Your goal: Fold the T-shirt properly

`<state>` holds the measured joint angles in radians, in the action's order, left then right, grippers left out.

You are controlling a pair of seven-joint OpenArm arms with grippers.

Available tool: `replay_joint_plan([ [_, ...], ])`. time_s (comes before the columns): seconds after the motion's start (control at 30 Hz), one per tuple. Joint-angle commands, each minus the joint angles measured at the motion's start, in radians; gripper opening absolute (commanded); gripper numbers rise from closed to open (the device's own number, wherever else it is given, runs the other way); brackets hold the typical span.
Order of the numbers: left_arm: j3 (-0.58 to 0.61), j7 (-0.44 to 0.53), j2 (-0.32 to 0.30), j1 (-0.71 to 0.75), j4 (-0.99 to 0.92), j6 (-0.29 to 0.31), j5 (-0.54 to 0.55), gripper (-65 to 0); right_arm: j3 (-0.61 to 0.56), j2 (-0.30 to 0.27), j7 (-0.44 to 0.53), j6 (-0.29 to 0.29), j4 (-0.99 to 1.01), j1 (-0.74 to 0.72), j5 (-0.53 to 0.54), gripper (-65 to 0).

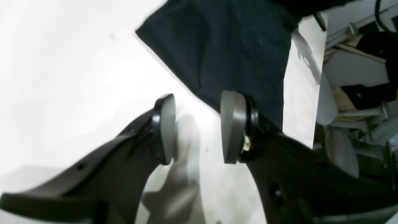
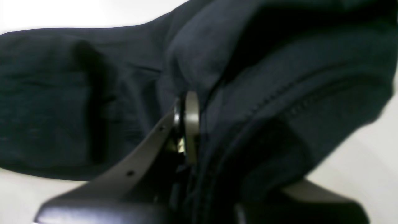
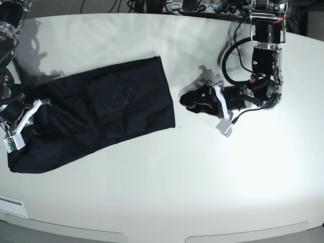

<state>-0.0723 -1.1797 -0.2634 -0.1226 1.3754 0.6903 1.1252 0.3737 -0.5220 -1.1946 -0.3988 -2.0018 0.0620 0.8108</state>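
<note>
The black T-shirt [image 3: 101, 111] lies spread on the white table [image 3: 202, 167], reaching from the left edge to the middle. My left gripper [image 3: 186, 99] is just right of the shirt's right edge. In the left wrist view the left gripper [image 1: 199, 129] is open above bare table, with nothing between its grey pads [image 1: 233, 130]; the T-shirt [image 1: 236, 53] lies just beyond its tips. At the shirt's left end my right gripper [image 3: 36, 112] is shut on the cloth. In the right wrist view the right gripper [image 2: 202, 130] shows one pad [image 2: 191, 124]; folds of T-shirt [image 2: 279, 93] hide the other.
Cables and equipment [image 3: 192, 6] line the table's far edge. Beyond the table's side edge [image 1: 311, 93], the left wrist view shows furniture and clutter [image 1: 357, 77]. A white label [image 3: 10, 206] sits at the front left edge.
</note>
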Motion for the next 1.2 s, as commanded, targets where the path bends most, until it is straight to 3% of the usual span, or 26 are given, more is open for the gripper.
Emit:
replay_joint_plan([
  [0.0,-0.003,0.012,-0.005,-0.017,0.016,0.008,0.027,-38.5,0.007,-0.005,0.012,-0.003,-0.034,-0.003,0.039,-65.0],
  [0.07,-0.003,0.012,-0.005,-0.011,0.016,0.008,0.027,-38.5,0.007,0.032,-0.003,-0.011,-0.072,0.008,0.103,-65.0],
  [0.27,-0.002,0.013,-0.005,-0.006,0.016,0.008,0.028,-38.5,0.006,0.157,-0.058,-0.119,-0.162,0.035,0.341,-65.0],
  [0.37,0.0,0.024,-0.005,-0.005,0.016,0.008,0.028,-38.5,0.006,0.225,-0.06,-0.169,-0.169,0.035,0.395,-65.0],
  [0.57,0.0,0.024,-0.005,-0.005,0.016,0.008,0.028,-38.5,-0.002,0.348,-0.06,-0.208,-0.169,0.035,0.402,-65.0],
  [0.73,0.0,0.027,-0.005,-0.005,0.016,0.008,0.036,-38.5,-0.092,0.405,-0.059,-0.271,-0.168,0.056,0.359,-65.0],
  [0.77,0.0,0.027,-0.005,-0.006,0.016,0.008,0.037,-38.5,-0.121,0.414,-0.059,-0.283,-0.167,0.065,0.346,-61.9],
  [0.9,0.0,0.027,-0.013,-0.02,0.016,0.008,0.035,-38.5,-0.305,0.401,-0.061,-0.299,-0.141,0.085,0.281,-23.3],
  [0.93,0.0,0.027,-0.02,-0.027,0.016,0.008,0.036,-38.5,-0.36,0.389,-0.058,-0.299,-0.138,0.084,0.248,-18.2],
  [1.03,-0.001,0.027,-0.051,-0.054,0.016,0.008,0.036,-38.5,-0.505,0.368,-0.002,-0.299,-0.138,0.075,0.092,-17.0],
  [1.17,-0.001,0.027,-0.108,-0.092,0.017,0.008,0.04,-38.5,-0.622,0.345,0.175,-0.299,-0.137,0.071,-0.168,-17.0],
])
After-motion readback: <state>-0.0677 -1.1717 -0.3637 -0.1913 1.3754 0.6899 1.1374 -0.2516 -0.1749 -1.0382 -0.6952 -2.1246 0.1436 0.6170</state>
